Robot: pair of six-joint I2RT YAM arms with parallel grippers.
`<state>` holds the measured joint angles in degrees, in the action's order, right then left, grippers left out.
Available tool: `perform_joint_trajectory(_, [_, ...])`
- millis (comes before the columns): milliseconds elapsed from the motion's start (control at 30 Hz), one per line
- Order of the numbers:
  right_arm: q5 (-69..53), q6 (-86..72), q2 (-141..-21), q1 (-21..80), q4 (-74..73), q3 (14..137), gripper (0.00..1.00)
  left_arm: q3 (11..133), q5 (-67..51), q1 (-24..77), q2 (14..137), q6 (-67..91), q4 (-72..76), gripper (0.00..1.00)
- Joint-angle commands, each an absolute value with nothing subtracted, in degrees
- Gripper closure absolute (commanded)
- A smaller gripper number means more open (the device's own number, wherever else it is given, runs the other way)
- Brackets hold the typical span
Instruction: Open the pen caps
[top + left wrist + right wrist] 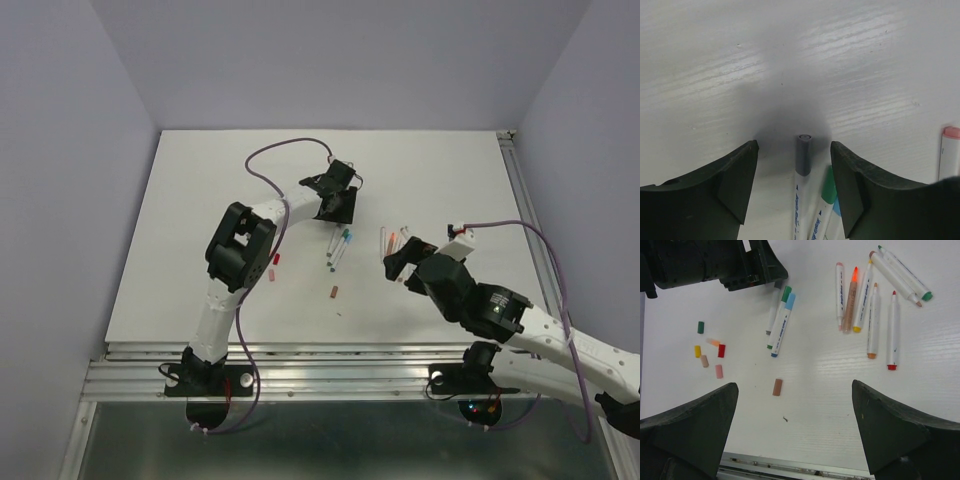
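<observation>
White grained table [200, 250] is carrying everything; L gripper [794, 180] is straddling the grey-capped pen [801, 210] w/ jaws apart, not touching, while R gripper [794, 410] is hanging wide and empty near the uncapped pens [870, 305]. For a clean pull, L jaws should be pinching the smooth round grey cap [803, 155] squarely, clear of the green-capped pen [827, 192] just beside; loose caps [710, 350], plastic cylinders, are lying at left.

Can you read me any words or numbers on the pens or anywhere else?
Grey-capped pen: blue print on its white barrel, too blurred to read.
Green-capped pen: blue print, too blurred as well.
Uncapped pens in the right wrist view: tiny blue marks, too small to read.
Nothing else in view carries readable writing either.
</observation>
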<state>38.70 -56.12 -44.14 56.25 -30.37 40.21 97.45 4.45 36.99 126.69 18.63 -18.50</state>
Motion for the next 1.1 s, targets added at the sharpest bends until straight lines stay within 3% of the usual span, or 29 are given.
perform_joint_trajectory(0, [41.6, -56.0, -42.8, 56.4, -28.9, 38.8, 0.0, 99.3, 7.8, 36.9, 127.7, 16.5, -22.9, 0.32])
perform_joint_trajectory(567, [42.4, -57.3, -44.1, 56.4, -30.2, 39.6, 0.0, 95.3, 11.1, 38.1, 129.8, 20.1, -26.1, 0.62])
perform_joint_trajectory(667, [42.6, -57.7, -44.1, 56.3, -30.3, 39.6, 0.0, 95.0, 11.8, 38.2, 130.2, 21.6, -26.5, 0.75])
perform_joint_trajectory(700, [42.6, -58.0, -44.1, 56.3, -30.5, 39.6, 0.0, 95.1, 12.1, 38.2, 130.4, 21.8, -26.5, 0.86])
perform_joint_trajectory(800, [42.9, -58.5, -44.1, 56.3, -31.6, 39.7, 0.0, 95.6, 13.4, 38.2, 131.1, 22.8, -27.9, 1.0])
perform_joint_trajectory(1067, [41.7, -59.3, -42.9, 56.4, -31.6, 39.3, 0.0, 98.7, 21.2, 37.8, 126.6, 27.5, -31.4, 1.0])
